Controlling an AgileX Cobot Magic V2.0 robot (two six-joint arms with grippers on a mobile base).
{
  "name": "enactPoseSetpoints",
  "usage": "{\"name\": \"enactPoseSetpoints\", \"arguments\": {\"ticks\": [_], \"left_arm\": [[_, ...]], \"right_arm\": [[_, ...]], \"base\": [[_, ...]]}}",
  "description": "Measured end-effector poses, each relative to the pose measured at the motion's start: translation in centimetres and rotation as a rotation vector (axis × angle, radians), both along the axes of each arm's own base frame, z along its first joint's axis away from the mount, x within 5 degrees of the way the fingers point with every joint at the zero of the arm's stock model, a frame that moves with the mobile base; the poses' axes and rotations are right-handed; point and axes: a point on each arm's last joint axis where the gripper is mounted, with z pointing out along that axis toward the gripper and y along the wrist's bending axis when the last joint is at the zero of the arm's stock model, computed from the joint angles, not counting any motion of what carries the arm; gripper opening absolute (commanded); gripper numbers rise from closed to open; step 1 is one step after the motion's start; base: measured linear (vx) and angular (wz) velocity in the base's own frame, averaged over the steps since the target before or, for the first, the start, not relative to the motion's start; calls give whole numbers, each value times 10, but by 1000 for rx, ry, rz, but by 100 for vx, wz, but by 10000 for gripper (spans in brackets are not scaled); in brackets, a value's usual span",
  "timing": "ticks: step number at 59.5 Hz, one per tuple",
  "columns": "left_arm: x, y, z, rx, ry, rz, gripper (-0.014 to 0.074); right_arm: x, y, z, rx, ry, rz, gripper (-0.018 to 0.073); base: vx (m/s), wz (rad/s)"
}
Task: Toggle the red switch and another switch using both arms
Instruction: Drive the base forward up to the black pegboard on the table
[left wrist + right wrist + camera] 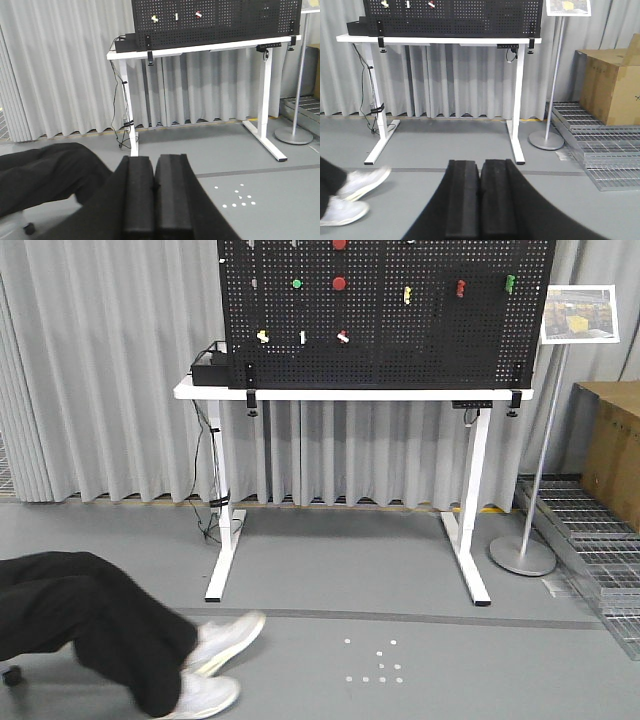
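The black pegboard (400, 330) stands on a white table (350, 393) across the room. On its lower row sit the small red switch (343, 337) with a white lever and the pale-yellow switch (263, 336). The left wrist view shows the red switch (198, 14) and the yellow switch (154, 18) far off. In the right wrist view the red switch (431, 4) and the yellow switch (384, 4) sit at the top edge. My left gripper (154, 159) and right gripper (480, 162) are both shut on nothing, high over the floor, well short of the table.
A person's black-trousered legs (90, 615) and white shoes (215, 665) lie on the floor at front left. A sign stand (522, 555), a cardboard box (612, 85) and metal grates (605, 155) are at the right. More toggles and round buttons dot the pegboard.
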Motion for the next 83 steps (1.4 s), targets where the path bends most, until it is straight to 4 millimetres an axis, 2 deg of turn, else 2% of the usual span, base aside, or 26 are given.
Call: {"name": "enactPoseSetpoints", "arguments": {"ticks": [52,83], "left_arm": [[0,0,0,0,0,0,3],[0,0,0,0,0,0,3]], "right_arm": [[0,0,0,0,0,0,-6],[0,0,0,0,0,0,-6]], "base": [[2,1],[24,-4]]}}
